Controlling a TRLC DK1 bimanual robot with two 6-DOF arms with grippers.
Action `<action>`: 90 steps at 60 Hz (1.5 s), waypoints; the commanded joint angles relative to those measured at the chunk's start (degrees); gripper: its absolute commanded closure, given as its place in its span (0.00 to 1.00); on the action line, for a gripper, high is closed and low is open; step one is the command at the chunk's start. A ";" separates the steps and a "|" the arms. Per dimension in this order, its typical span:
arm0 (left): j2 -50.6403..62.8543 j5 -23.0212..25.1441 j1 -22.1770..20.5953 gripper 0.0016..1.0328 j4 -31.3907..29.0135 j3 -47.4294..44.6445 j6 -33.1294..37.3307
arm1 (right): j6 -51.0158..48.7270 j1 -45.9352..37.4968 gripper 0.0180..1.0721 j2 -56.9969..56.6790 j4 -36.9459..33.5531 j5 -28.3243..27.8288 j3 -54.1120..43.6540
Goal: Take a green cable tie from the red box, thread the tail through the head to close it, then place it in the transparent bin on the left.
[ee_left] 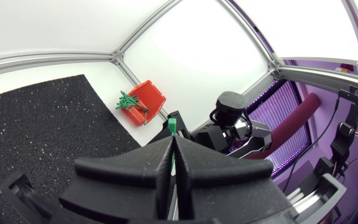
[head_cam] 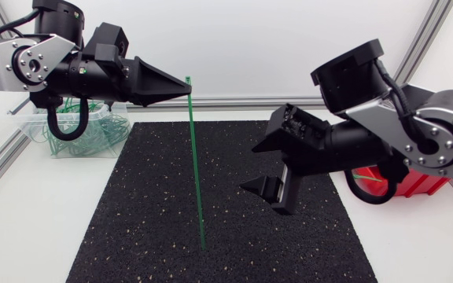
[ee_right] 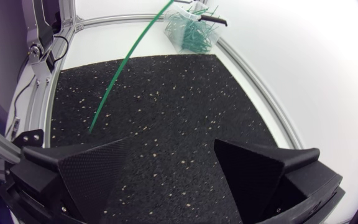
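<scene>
1. Two arms show in the head view, over a bench [head_cam: 22, 236] that carries a black mat [head_cam: 132, 236] in its middle.
   - Your left gripper [head_cam: 187, 93] hangs above the mat's far edge with its fingers pressed together on the top of a green cable tie [head_cam: 196, 165].
   - The tie hangs down from them, nearly straight, and ends over the mat's near half. You cannot tell whether its tip touches the mat.
   - Your right gripper [head_cam: 248, 167] sits beside the tie, well apart from it, with fingers spread and nothing between them.
   - The transparent bin [head_cam: 34, 130] stands at the bench's far left corner, under the left arm, and holds a heap of green ties [head_cam: 93, 134].
   - The red box [head_cam: 415, 185] stands at the bench's right edge, partly behind the right arm.

2. In the left wrist view, your left gripper [ee_left: 174, 140] has its two wedges closed flat against each other.
   - The green cable tie [ee_left: 172, 127] is pinched in the seam between them, and a short green end sticks out past the tips.
   - Ahead of the gripper, past the mat [ee_left: 30, 124], the red box [ee_left: 148, 99] holds spare green ties [ee_left: 129, 101].

3. In the right wrist view, your right gripper [ee_right: 173, 168] is wide open over the mat [ee_right: 166, 93].
   - The green cable tie [ee_right: 120, 74] slants ahead of the fingers, clear of both.
   - The transparent bin [ee_right: 191, 31] sits beyond it, at the bench's corner.
</scene>
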 commanded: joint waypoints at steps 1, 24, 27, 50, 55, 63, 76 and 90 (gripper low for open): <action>1.88 0.71 0.35 0.97 -1.44 1.36 0.50 | -2.64 2.85 0.05 -1.29 4.22 2.73 -4.97; 3.38 0.71 0.96 0.97 -6.10 2.42 0.85 | -28.57 13.49 0.04 -2.16 31.91 25.49 -16.49; 3.46 0.71 1.05 0.97 -6.28 2.42 0.85 | -30.51 13.75 0.04 -1.55 33.14 25.85 -16.49; 6.10 0.80 2.19 0.97 -8.65 4.17 0.85 | -55.38 17.53 0.04 1.35 52.04 25.49 -22.11; 6.36 0.80 2.10 0.97 -9.18 4.17 1.02 | -58.81 18.85 0.04 2.23 55.11 24.62 -22.99; 6.89 0.97 1.84 0.97 -9.97 4.17 1.20 | -62.76 20.08 0.04 3.11 56.78 21.89 -23.96; 7.77 1.50 0.87 0.97 -13.66 4.17 3.13 | -69.88 22.01 0.04 9.88 66.45 21.80 -24.75; 7.77 1.50 -0.80 0.97 -21.22 5.49 7.09 | -75.68 23.68 0.09 11.55 72.87 21.10 -26.42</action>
